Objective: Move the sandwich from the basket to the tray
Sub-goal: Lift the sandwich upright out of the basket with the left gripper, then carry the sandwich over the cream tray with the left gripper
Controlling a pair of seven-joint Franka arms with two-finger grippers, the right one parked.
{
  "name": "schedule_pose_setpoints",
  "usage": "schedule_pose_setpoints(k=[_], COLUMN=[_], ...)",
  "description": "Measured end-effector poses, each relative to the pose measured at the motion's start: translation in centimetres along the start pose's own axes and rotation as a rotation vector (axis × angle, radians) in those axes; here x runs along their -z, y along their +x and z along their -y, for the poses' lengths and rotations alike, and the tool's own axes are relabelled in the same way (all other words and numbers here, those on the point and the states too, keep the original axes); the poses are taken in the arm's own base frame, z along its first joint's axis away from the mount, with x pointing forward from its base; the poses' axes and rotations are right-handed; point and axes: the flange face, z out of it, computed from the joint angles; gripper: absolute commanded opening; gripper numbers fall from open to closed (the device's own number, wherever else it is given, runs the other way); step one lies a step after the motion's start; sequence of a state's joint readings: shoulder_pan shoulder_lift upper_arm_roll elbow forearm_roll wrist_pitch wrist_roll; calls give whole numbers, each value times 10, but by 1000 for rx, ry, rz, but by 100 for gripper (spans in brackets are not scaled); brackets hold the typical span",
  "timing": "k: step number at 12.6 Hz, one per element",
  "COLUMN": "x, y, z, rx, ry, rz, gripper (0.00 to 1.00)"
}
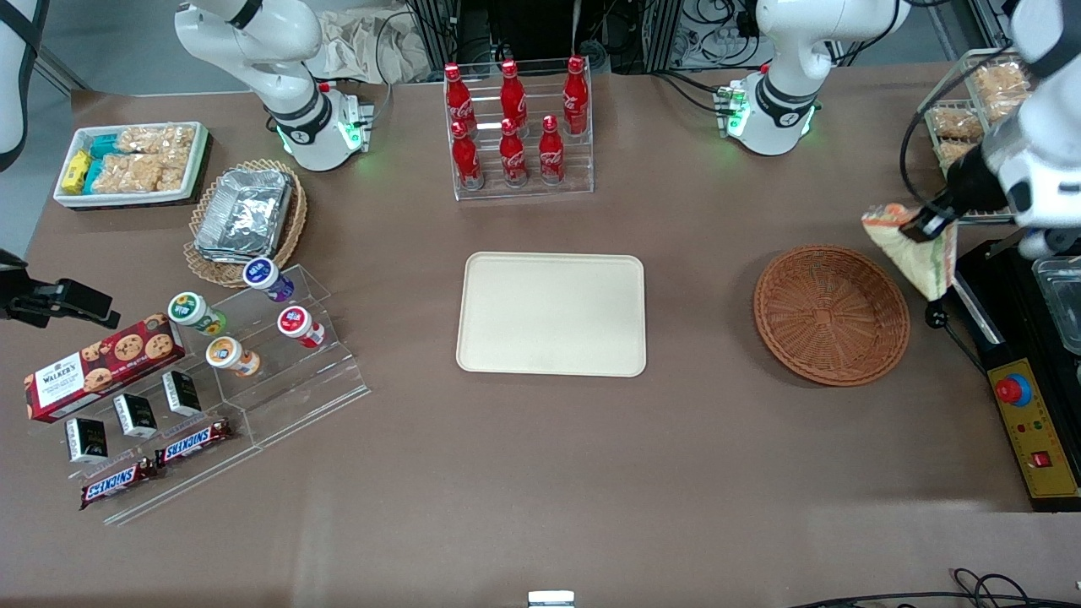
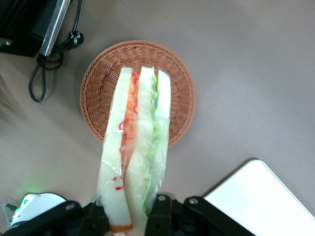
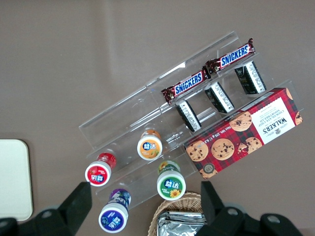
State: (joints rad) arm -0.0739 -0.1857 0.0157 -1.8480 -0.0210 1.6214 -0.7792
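Clamped on the sandwich (image 1: 916, 249), the end effector (image 1: 927, 221) is hanging in the air above the bench (image 1: 676, 456), off the working arm's end of the basket (image 1: 832, 314). In the wrist view its fingers (image 2: 160, 214) are pressing in on the wrapped wedge (image 2: 138, 147) from both sides, and the sandwich is sticking out from the end effector (image 2: 132, 221) with its white bread, orange-red layer and green layer showing through the clear wrap.

Seen from the front, the sandwich is hanging clear of the basket, its lower tip dangling just beside the basket's rim without touching it. In the wrist view the basket (image 2: 98, 88) is lying underneath the wedge, with nothing showing on the woven floor that is in view.

Toward the parked arm's end from the basket, the tray (image 1: 551, 313) is lying flat near the middle of the bench, well apart from the basket, with a bare surface. A corner of the tray (image 2: 266, 196) is also showing in the wrist view.

Farther from the front camera than the tray, a clear rack of red bottles (image 1: 515, 127) is standing upright. Toward the parked arm's end, a paler basket of foil containers (image 1: 245, 215) is sitting near a white bin of snacks (image 1: 131, 160), and a clear stepped stand (image 1: 279, 371) is carrying small cups, chocolate bars and a red cookie box (image 1: 101, 363).
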Motion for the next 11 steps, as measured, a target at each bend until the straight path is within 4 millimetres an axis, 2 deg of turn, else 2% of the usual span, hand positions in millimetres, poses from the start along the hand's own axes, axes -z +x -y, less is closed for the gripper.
schedule_pose_setpoints(k=[1, 3, 5, 6, 7, 8, 9, 11], x=[17, 28, 18, 6, -12, -38, -70, -134], y=[-18, -66, -117, -136, -155, -175, -195, -232], z=[-17, -56, -94, -112, -130, -146, -159, -172], rx=[-44, -151, -263, -310, -356, -402, -443, -516], ry=[-6, -4, -2, -9, -23, -39, -55, -84], rz=[-17, -34, -18, -20, -31, -43, -53, -67], gripper=[0, 0, 0, 0, 0, 0, 0, 0])
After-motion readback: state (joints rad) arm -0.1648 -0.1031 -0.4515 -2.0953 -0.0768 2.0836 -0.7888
